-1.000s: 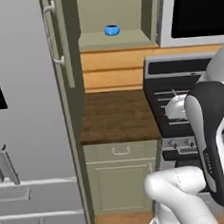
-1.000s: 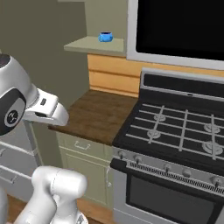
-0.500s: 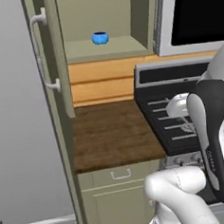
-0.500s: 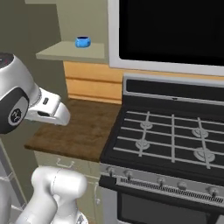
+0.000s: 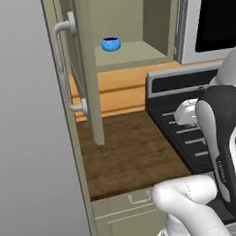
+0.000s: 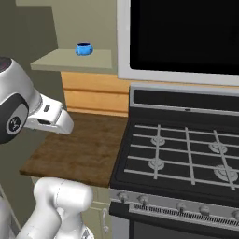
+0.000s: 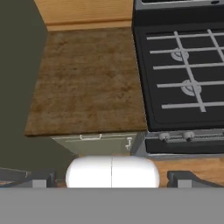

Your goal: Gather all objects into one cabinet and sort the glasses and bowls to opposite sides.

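The small bright blue bowl [image 5: 110, 44] [image 6: 84, 48] sits alone on the pale shelf [image 5: 130, 54] of a narrow sage cabinet whose single door [image 5: 90, 92], with a grey bar handle, stands open. My gripper [image 7: 111, 178] hangs open in front of the wooden counter [image 7: 87, 83], holding nothing, well below and short of the bowl. The wide two-door cabinet, the orange-red cup, the clear tumbler and the dark red-brown bowl are out of view.
A black gas stove [image 6: 186, 149] stands right of the counter, with a dark microwave [image 6: 186, 37] above it. A tall grey fridge side [image 5: 32, 147] walls off the left. A sage drawer front [image 7: 94, 142] lies under the counter edge.
The whole picture has shifted: the base has driven closer to the counter and the open cabinet, so the bowl looms larger. The arm holds the same pose and the bowl has stayed put.
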Robot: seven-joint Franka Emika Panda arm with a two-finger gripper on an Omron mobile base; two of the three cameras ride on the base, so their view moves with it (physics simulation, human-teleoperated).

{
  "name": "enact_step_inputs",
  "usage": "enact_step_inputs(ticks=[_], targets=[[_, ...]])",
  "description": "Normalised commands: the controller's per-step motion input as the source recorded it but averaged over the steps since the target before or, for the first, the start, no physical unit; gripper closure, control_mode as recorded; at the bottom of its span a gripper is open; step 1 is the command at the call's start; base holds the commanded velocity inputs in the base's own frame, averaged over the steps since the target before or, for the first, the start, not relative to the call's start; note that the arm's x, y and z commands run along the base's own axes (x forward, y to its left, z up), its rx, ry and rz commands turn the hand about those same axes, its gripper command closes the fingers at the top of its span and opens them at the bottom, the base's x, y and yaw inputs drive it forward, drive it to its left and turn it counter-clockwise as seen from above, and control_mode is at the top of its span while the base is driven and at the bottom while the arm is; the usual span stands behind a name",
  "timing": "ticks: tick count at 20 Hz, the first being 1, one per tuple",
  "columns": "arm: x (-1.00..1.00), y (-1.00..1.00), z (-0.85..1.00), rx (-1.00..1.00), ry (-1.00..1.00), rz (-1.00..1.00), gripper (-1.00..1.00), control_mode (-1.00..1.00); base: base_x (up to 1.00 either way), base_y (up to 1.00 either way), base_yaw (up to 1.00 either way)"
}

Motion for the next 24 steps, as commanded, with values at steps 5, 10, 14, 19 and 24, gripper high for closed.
enact_step_inputs(ticks=[5, 10, 14, 19, 24], targets=[[0.0, 0.0, 0.0, 0.0, 0.0, 0.0, -1.0, 1.0, 0.4, 0.24, -0.2], [0.0, 0.0, 0.0, 0.0, 0.0, 0.0, -1.0, 1.0, 0.28, 0.26, -0.14], [0.0, 0.0, 0.0, 0.0, 0.0, 0.0, -1.0, 1.0, 0.03, 0.05, -0.01], [0.0, 0.0, 0.0, 0.0, 0.0, 0.0, -1.0, 1.0, 0.0, 0.0, 0.0], [0.0, 0.08, 0.16, 0.0, -0.12, 0.0, -1.0, -1.0, 0.0, 0.0, 0.0]])
